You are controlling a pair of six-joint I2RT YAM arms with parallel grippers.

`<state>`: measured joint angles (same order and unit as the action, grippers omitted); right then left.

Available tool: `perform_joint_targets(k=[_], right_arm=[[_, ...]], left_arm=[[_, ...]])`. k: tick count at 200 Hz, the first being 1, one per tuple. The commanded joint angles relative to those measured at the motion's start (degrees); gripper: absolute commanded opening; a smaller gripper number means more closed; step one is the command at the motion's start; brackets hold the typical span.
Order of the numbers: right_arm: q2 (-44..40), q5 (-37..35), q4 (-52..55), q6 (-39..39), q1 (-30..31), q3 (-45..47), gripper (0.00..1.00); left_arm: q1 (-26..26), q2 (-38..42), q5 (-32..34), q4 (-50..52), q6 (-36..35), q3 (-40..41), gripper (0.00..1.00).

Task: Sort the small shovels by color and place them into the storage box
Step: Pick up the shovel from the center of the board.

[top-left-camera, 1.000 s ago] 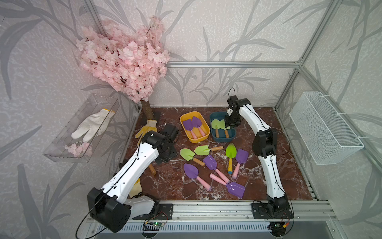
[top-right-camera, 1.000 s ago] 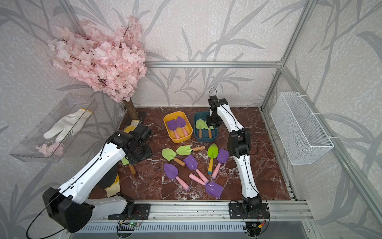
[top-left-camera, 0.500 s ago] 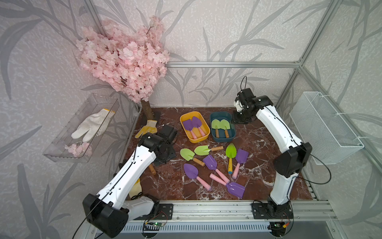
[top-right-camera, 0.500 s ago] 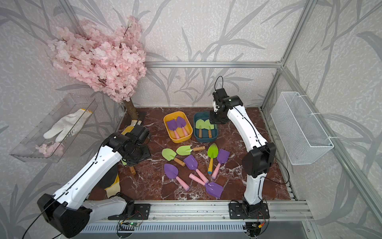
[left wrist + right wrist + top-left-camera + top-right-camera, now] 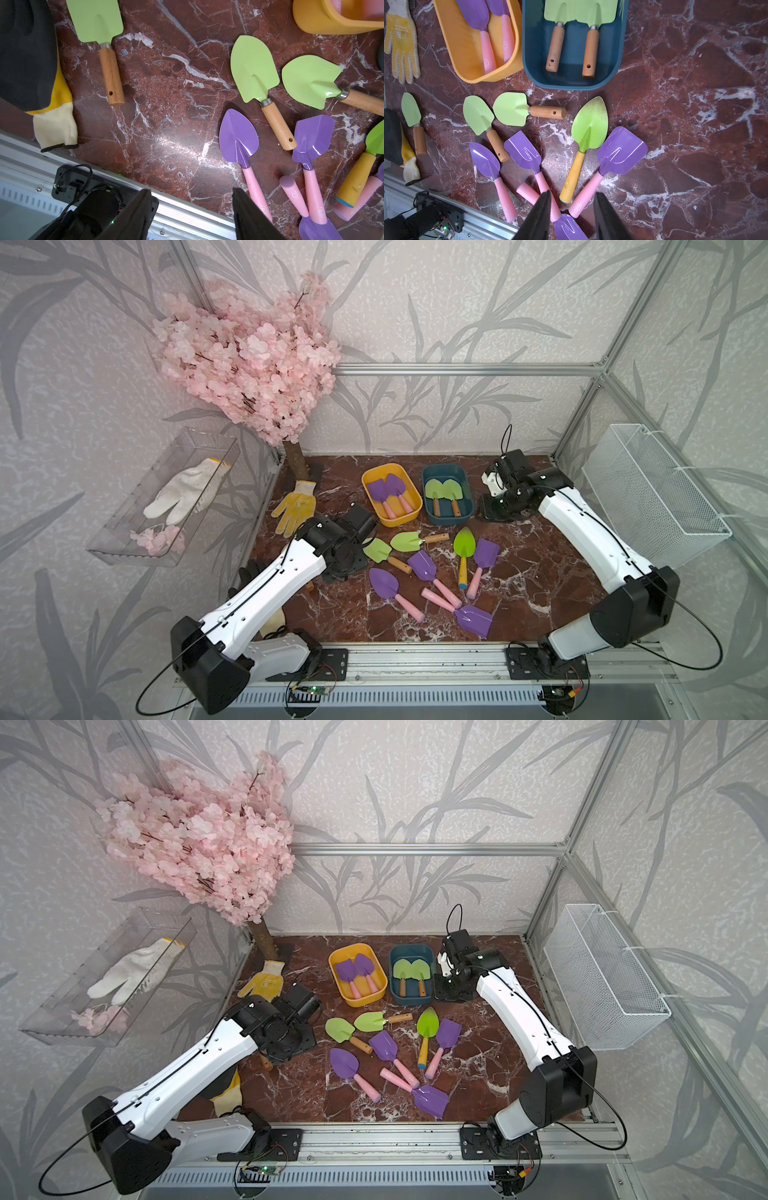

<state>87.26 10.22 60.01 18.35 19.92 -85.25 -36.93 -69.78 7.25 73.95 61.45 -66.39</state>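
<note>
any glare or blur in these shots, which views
Left wrist view: soft glare on the red-brown marble tabletop, left gripper dark and out of focus. Right wrist view: streaky highlights on the square-bladed purple shovel, right gripper blurred. Both top views: sharp, evenly lit.

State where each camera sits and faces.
Both top views: high in front, looking down at the table; left arm, right arm show.
Left wrist: on left arm, facing down at loose shovels; left tool open.
Right wrist: on right arm, facing down at teal tub; right tool open.
Shared: yellow tub in all.
</note>
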Motion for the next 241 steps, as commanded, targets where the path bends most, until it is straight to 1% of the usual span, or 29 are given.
perform_joint_targets(k=[1,24,55,67,83,102,124,138,174,202,218,241], right_arm=[[-2.0,0.5,-1.5,-0.5,-0.1,1.7,0.39],[-2.8,0.5,-1.6,-0.7,-0.1,2.9,0.39],[-3.5,1.1,-1.8,-1.0,-0.1,3.9,0.39],[-3.6,1.2,-1.8,-1.3,-0.1,4.1,0.39],[-3.8,1.4,-1.8,-1.5,-0.1,4.4,0.39],[-3.9,1.7,-1.8,-1.6,-0.1,4.6,0.39],[-3.9,2.3,-2.1,-2.0,-0.1,4.7,0.39],[-3.7,2.4,-2.1,-2.2,-0.1,4.6,0.39],[-2.9,3.0,-2.9,-2.2,-0.1,4.5,0.39],[-2.4,3.9,-3.6,-2.2,-0.2,5.0,0.39],[-2.2,4.2,-3.8,-2.2,-0.5,5.3,0.39],[-2.1,5.0,-4.3,-2.0,-0.8,5.4,0.39]], left_arm=[[-2.0,-1.1,1.2,-0.1,4.8,1.9,0.65],[-3.4,-1.8,0.5,-1.2,7.1,3.6,0.65],[-4.1,-1.1,2.1,-1.1,12.1,7.2,0.68],[-3.9,-0.1,3.4,-1.1,13.7,8.7,0.69],[-3.4,1.3,6.9,-0.4,15.8,10.5,0.7],[1.2,3.5,7.9,-0.2,15.4,13.2,0.7],[9.3,6.9,5.8,-3.6,11.3,17.2,0.71],[13.1,7.7,5.6,-5.1,8.3,18.6,0.72],[21.7,5.3,1.9,-9.5,1.0,20.2,0.74],[26.9,3.0,0.6,-11.6,-4.2,20.0,0.74],[29.9,1.5,0.0,-11.8,-6.6,19.4,0.75],[33.1,-1.1,0.6,-10.1,-9.3,17.9,0.76]])
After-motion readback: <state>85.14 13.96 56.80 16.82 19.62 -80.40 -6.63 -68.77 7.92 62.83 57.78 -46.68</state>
